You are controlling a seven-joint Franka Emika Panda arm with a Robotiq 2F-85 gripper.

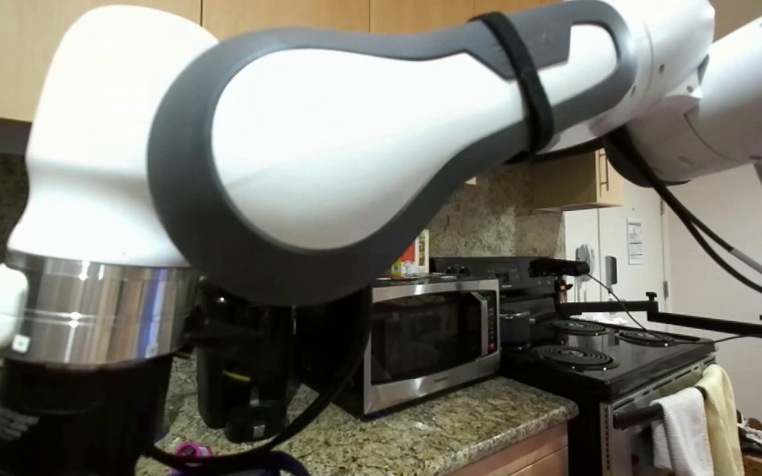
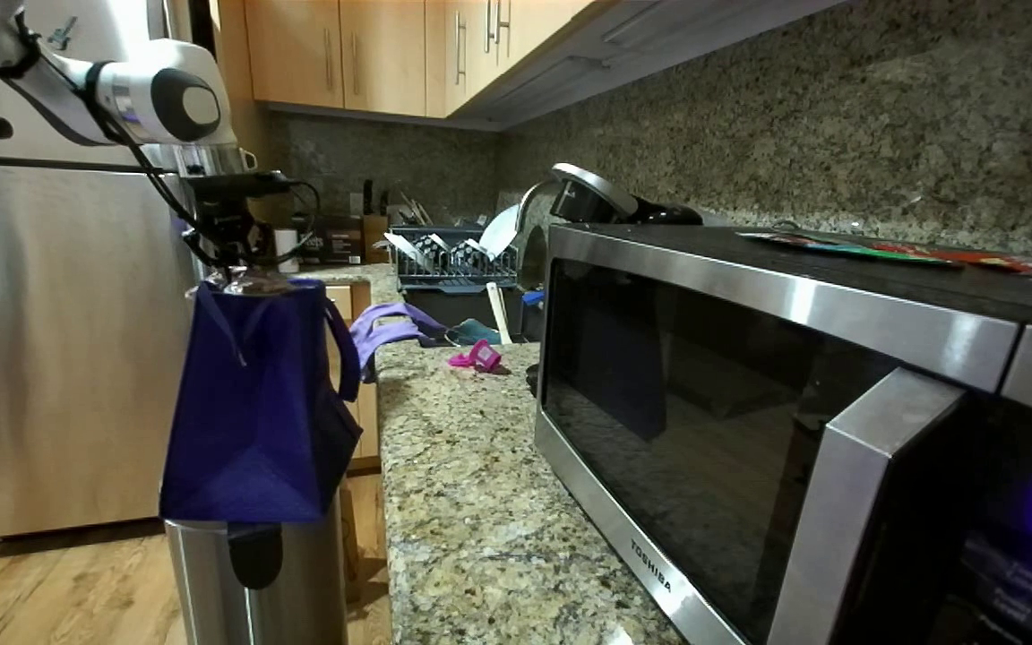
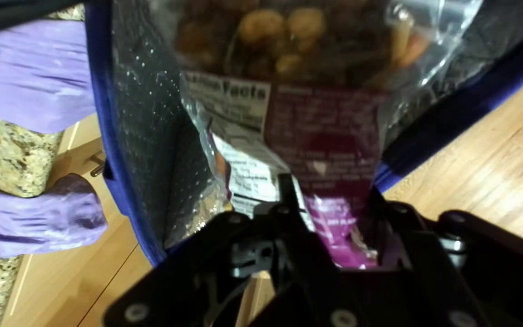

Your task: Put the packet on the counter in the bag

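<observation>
The granite desk (image 2: 462,502) ran beside a steel bin (image 2: 310,582), on which the blue bag (image 2: 252,412) seemed to stand, mouth upward and open. At that mouth was the packet (image 3: 323,122), how deep I could not tell. Its clear film looked slick, thin and limp, so it was likely to sag and crinkle rather than keep its shape, and probably weighed little. The purple, narrowed end offered the surest hold, I judged, and there the jaws were opening around it. The tan pieces (image 3: 261,26) inside were apt to shift, perhaps loosening any grip.
</observation>
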